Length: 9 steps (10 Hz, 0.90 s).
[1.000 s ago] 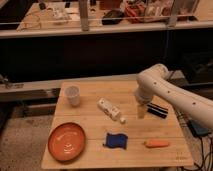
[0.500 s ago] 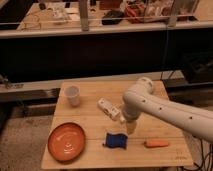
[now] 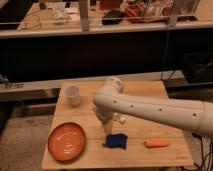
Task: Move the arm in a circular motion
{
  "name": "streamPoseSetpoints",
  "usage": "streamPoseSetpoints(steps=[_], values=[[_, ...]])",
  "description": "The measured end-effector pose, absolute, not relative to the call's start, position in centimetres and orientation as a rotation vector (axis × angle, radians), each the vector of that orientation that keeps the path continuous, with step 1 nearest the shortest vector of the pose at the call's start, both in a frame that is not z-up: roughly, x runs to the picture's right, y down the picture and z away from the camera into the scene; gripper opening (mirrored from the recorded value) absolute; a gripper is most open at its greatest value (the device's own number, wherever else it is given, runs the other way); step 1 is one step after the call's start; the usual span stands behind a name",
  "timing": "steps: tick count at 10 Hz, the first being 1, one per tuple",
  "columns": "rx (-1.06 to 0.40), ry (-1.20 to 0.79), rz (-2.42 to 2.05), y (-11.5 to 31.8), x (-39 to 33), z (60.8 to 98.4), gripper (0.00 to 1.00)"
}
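The large white tubular arm [image 3: 150, 107] reaches in from the right across the wooden table [image 3: 145, 90]. Small dark dots run along its segment. Its rounded joint sits over the table's middle, and the pale tapered tip with the gripper [image 3: 107, 131] points down, just left of and above a blue cloth-like object [image 3: 116, 141]. The gripper holds nothing that I can see.
A white cup [image 3: 73, 95] stands at the table's back left. An orange plate [image 3: 66, 141] lies at the front left. An orange carrot-like object [image 3: 157, 144] lies at the front right. A white object [image 3: 121, 119] is partly hidden behind the arm. A cluttered counter runs behind.
The arm has swept left across the table, from the right side to the middle, and its tip now hangs beside the blue object. The table's things have not moved.
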<state>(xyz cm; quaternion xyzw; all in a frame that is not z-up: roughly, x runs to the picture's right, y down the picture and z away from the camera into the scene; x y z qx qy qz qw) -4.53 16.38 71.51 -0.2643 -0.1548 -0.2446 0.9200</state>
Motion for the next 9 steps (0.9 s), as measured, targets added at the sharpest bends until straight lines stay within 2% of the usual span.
streamPoseSetpoints(steps=[4,9], values=[[-0.494,-0.363,-0.661,12.3,-10.7,74.1,0.8],[-0.434,-0.306,-0.573,3.4,-8.0,80.3,0.8]])
